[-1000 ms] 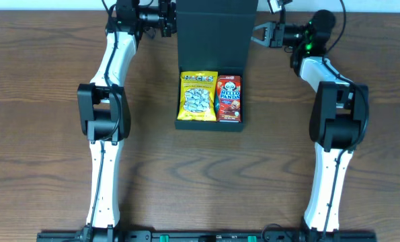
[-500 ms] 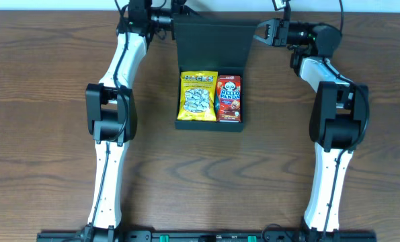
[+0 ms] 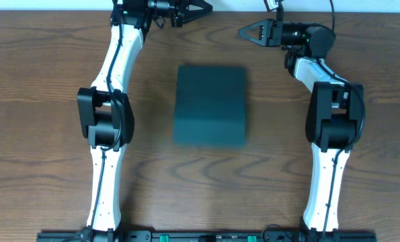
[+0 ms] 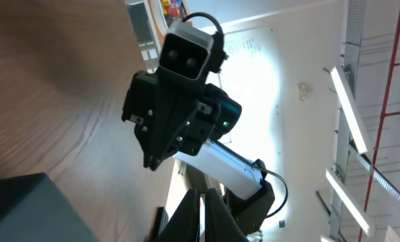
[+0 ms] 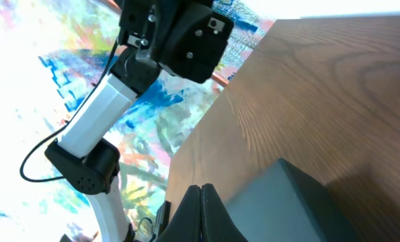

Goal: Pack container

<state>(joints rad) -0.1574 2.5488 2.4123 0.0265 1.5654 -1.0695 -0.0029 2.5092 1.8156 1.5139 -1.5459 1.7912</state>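
The container [image 3: 210, 104], a dark teal-green square box, lies in the middle of the table with its flap lid down, so its contents are hidden. My left gripper [image 3: 210, 5] is shut and empty beyond the box's far edge, near the back of the table. My right gripper [image 3: 240, 32] is also shut and empty, behind the box's far right corner. In the left wrist view the shut fingers [image 4: 203, 195] point at the right arm, with a corner of the container [image 4: 25, 208] at lower left. In the right wrist view the shut fingers [image 5: 201, 191] hover beside the container [image 5: 300, 208].
Both white arms run along the brown wooden table [image 3: 45, 134], one on either side of the box. The left arm's wrist [image 5: 176, 33] shows in the right wrist view and the right arm's camera head [image 4: 183, 57] in the left wrist view.
The upright flap lid has come down over the yellow and red snack packs, closing the box. Both grippers have risen, the left one also edging towards the back of the table.
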